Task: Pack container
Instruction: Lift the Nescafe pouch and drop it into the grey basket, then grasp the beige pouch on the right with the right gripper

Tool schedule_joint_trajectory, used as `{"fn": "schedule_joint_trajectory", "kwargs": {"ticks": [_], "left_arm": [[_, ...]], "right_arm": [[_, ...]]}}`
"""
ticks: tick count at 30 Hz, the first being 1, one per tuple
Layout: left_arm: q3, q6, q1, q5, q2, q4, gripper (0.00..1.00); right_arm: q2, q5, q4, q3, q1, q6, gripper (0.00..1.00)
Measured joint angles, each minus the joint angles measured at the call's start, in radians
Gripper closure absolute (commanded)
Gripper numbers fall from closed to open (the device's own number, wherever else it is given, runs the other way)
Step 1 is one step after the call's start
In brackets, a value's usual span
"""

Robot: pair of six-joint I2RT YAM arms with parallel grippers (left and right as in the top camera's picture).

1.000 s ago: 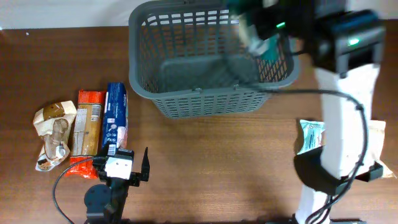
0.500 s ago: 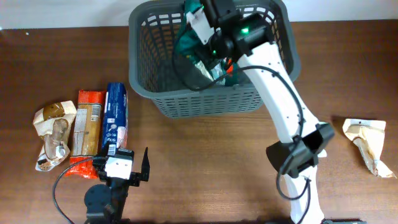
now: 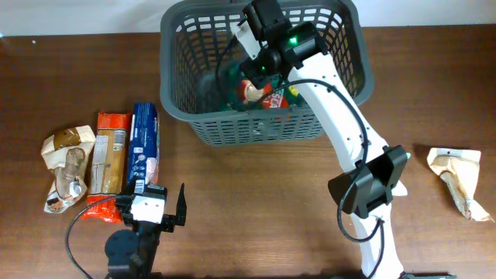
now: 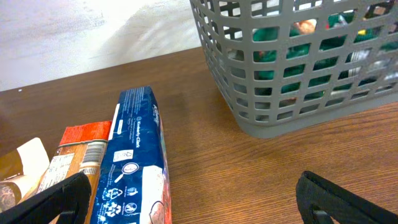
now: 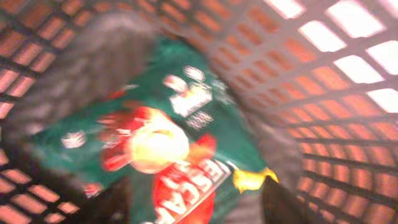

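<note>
The container, a large dark grey lattice basket, stands at the back centre of the table. My right gripper reaches down into it. In the right wrist view its two fingers stand apart, so this gripper is open. A green and red snack packet lies just under the fingers on the basket floor. Through the basket wall the left wrist view shows that packet. My left gripper rests open near the front left edge, holding nothing.
A blue packet, an orange packet and a beige crumpled packet lie side by side at the left. The blue packet sits just beyond my left gripper. Another beige packet lies at the far right.
The right arm swung from the basket's right side into the basket with the green packet. Its jaws opened and the packet now lies lower, on the basket floor. The left arm stayed still.
</note>
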Motion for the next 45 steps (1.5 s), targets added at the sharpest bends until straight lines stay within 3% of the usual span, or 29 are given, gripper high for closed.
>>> {"fn": "schedule_joint_trajectory", "kwargs": {"ticks": [2, 7, 10, 13, 16, 25, 34, 42, 45], "left_arm": [[0.0, 0.0, 0.0, 0.0, 0.0, 0.0, 0.01], [0.0, 0.0, 0.0, 0.0, 0.0, 0.0, 0.01], [0.0, 0.0, 0.0, 0.0, 0.0, 0.0, 0.01], [0.0, 0.0, 0.0, 0.0, 0.0, 0.0, 0.01], [0.0, 0.0, 0.0, 0.0, 0.0, 0.0, 0.01], [0.0, 0.0, 0.0, 0.0, 0.0, 0.0, 0.01], [0.0, 0.0, 0.0, 0.0, 0.0, 0.0, 0.01], [0.0, 0.0, 0.0, 0.0, 0.0, 0.0, 0.01], [0.0, 0.0, 0.0, 0.0, 0.0, 0.0, 0.01]], "right_arm": [[-0.019, 0.054, 0.0, 0.01, -0.002, -0.003, 0.28], [-0.174, 0.136, -0.013, 0.02, -0.056, -0.006, 0.24], [-0.314, 0.113, -0.017, 0.018, -0.203, 0.008, 0.23], [-0.466, 0.061, 0.012, -0.072, -0.455, 0.016, 0.18], [-0.605, 0.024, 0.123, -0.327, -0.721, 0.013, 0.13], [-0.628, -0.149, 0.336, -1.018, -1.098, -0.145, 0.13], [-0.628, -0.04, 0.362, -1.239, -1.132, -0.348, 0.13], [-0.628, 0.079, 0.398, -1.313, -1.201, -0.408, 0.21], [-0.615, 0.092, 0.407, -1.318, -1.209, -0.411, 0.2]]}}
